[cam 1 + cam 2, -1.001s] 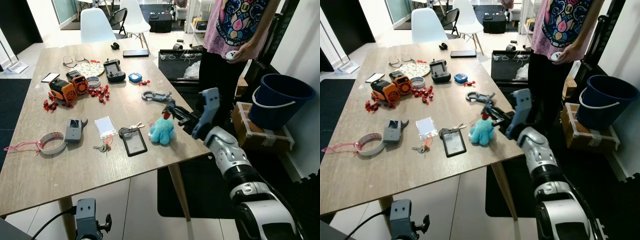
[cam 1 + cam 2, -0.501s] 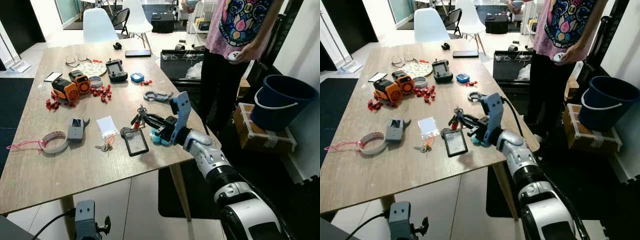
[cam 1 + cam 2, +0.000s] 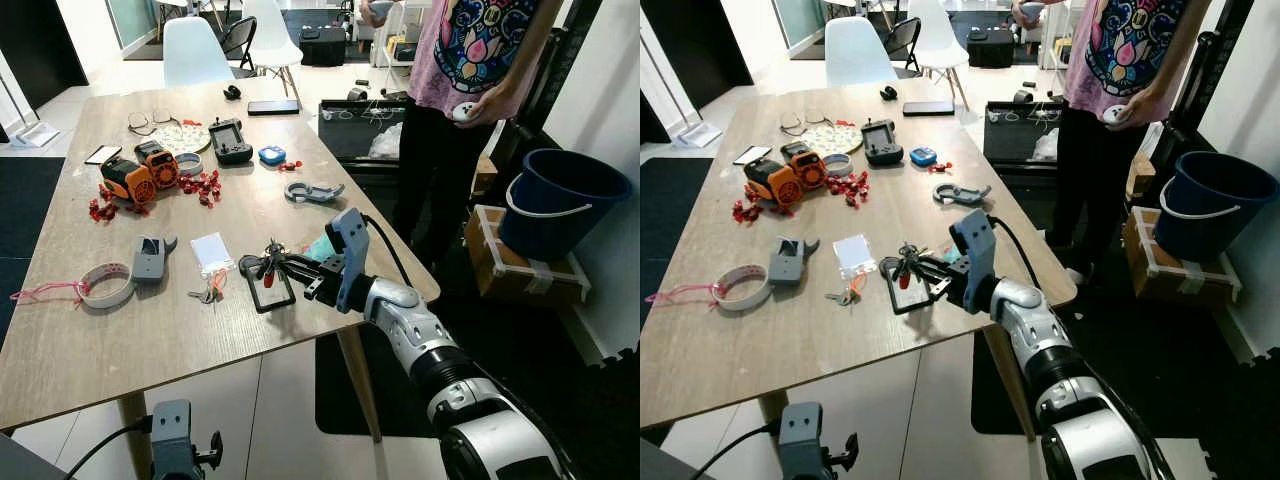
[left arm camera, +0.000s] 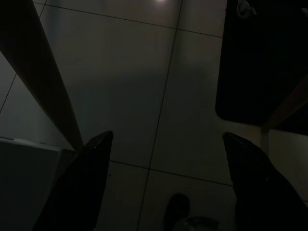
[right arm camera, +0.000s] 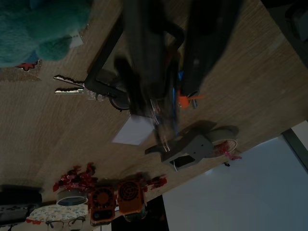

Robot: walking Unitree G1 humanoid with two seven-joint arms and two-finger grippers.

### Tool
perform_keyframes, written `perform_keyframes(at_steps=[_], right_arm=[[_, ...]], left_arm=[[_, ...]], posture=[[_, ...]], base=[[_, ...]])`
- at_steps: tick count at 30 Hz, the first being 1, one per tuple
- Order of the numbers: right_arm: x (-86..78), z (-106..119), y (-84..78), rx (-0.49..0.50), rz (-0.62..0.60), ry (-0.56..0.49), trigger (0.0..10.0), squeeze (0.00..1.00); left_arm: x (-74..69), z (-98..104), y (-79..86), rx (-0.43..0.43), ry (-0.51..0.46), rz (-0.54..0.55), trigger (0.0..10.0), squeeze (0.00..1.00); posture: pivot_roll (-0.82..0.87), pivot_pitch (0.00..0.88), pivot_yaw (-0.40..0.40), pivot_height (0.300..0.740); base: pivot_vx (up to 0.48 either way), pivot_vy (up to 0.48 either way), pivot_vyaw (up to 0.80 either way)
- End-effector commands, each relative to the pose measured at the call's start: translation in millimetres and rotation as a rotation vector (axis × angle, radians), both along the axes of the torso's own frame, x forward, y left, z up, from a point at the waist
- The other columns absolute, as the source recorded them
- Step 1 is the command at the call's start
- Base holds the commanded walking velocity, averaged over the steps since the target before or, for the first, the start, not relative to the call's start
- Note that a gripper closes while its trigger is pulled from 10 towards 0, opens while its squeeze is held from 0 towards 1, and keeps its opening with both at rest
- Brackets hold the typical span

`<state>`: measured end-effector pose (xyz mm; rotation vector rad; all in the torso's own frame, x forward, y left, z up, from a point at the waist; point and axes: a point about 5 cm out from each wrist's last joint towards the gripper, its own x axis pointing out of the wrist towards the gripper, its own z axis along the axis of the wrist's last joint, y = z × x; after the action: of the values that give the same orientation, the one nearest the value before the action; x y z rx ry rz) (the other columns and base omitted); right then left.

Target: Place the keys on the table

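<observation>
Keys [image 3: 268, 258] pinched in right gripper [image 3: 272, 262] above table [image 3: 260, 330].

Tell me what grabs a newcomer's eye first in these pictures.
First, the right gripper stretched low over the near part of the wooden table, its fingers closed on a bunch of keys above a black card holder. Next, the orange toy robots amid scattered red candies on the far left side. Then the person standing at the table's far right corner beside a dark blue bucket.
</observation>
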<state>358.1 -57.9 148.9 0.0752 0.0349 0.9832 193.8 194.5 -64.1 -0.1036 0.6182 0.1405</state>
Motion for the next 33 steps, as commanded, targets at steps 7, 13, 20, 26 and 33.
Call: perform_keyframes(at_steps=[7, 13, 20, 26, 33], right_arm=[[7.6, 6, -8.4, -0.018, -0.104, -0.048, 10.0, 0.0], [17.3, 17, -26.1, 0.041, -0.244, -0.075, 10.0, 0.0], [32.5, 41, -120.9, 0.328, -0.812, -0.109, 10.0, 0.0], [7.2, 15, -215.7, 0.385, -1.225, -0.034, 10.0, 0.0], [-83.0, -82, -291.9, 0.115, -1.561, 0.232, 10.0, 0.0]], left_arm=[[-2.8, -1, 2.2, 0.007, 0.011, 0.001, 10.0, 0.0], [-3.5, -2, 2.5, 0.008, 0.013, 0.001, 10.0, 0.0], [-5.5, -2, 3.5, 0.01, 0.015, 0.004, 10.0, 0.0], [-7.3, -3, 4.3, 0.012, 0.016, 0.006, 10.0, 0.0], [-9.6, -3, 6.9, 0.021, 0.019, 0.002, 10.0, 0.0]], posture=[[0.04, 0.075, 0.011, 0.74], [0.04, 0.073, 0.011, 0.74], [0.04, 0.067, 0.007, 0.74], [0.04, 0.061, 0.006, 0.74], [0.03, 0.052, 0.009, 0.74]], base=[[0.0, 0.0, 0.0], [0.0, 0.0, 0.0], [0.0, 0.0, 0.0], [0.0, 0.0, 0.0], [0.0, 0.0, 0.0]])
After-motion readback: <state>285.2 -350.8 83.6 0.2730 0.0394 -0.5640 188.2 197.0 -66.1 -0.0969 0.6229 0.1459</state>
